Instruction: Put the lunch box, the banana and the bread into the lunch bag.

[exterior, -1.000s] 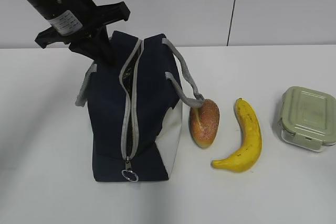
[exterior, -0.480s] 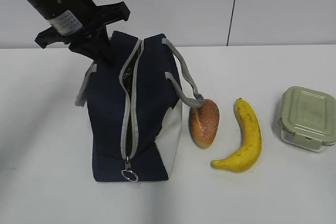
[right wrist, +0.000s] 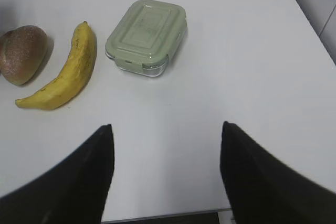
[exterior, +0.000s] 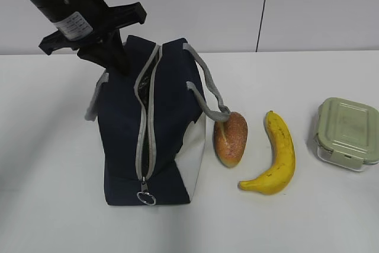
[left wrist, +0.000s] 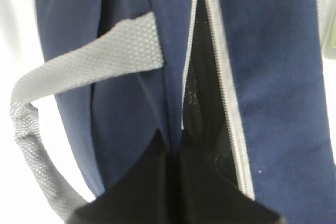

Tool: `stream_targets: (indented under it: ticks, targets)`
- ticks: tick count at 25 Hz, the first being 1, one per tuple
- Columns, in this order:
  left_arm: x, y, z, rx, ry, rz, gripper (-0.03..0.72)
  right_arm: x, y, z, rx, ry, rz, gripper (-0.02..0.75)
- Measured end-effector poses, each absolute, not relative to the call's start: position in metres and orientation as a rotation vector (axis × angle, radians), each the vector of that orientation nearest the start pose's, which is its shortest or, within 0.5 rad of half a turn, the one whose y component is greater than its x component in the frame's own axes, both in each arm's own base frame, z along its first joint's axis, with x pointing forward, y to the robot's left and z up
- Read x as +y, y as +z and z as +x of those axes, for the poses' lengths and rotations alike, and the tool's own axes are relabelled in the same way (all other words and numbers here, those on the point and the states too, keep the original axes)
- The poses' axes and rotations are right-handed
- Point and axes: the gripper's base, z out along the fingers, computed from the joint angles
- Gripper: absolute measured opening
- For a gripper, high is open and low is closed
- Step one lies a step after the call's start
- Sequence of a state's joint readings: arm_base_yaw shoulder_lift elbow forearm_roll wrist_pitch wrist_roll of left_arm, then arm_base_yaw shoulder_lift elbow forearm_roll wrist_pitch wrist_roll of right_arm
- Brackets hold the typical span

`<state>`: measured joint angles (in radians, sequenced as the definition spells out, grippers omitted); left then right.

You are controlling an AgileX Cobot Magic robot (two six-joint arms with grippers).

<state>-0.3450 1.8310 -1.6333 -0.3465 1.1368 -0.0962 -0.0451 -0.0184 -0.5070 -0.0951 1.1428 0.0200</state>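
Bag (exterior: 151, 128) stands upright at table left, zipper parted only to narrow slit. Step in hand, by judgement: widen mouth. Left gripper (left wrist: 173, 182) pinched tight on fabric edge beside zipper at bag's far end; best pull sideways, away from opposite zipper edge, without tipping bag.

Right gripper (right wrist: 165, 166) hangs spread wide, empty, above bare table.

Bread (exterior: 230, 138) touches bag's side, under handle loop. Banana (exterior: 275, 155) just right of bread. Lunch box (exterior: 347, 133) farther right, lid on.
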Motion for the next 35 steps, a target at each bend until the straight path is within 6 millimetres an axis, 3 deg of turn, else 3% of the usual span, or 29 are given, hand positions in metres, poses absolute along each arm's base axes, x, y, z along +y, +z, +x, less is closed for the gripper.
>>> stream_targets:
  ticks: [4,7,11,16,26,35]
  targets:
    - [-0.159,0.299,0.358,2.838,-0.575,0.218,-0.003,-0.006,0.273,-0.012,2.099,-0.107,0.077,0.472]
    - [-0.159,0.299,0.358,2.839,-0.575,0.219,-0.003,-0.005,0.273,0.001,2.182,-0.095,0.075,0.472]
    - [-0.159,0.299,0.358,2.842,-0.576,0.219,-0.003,-0.005,0.275,0.029,2.32,-0.075,0.07,0.471]
    - [-0.159,0.298,0.357,2.849,-0.576,0.222,-0.003,0.001,0.279,0.065,2.35,0.051,0.082,0.471]
    - [-0.158,0.298,0.356,2.869,-0.574,0.228,-0.003,0.015,0.26,0.139,2.464,0.293,0.043,0.472]
    - [-0.158,0.298,0.355,2.881,-0.571,0.233,-0.003,0.0,0.271,0.217,2.486,0.33,0.05,0.472]
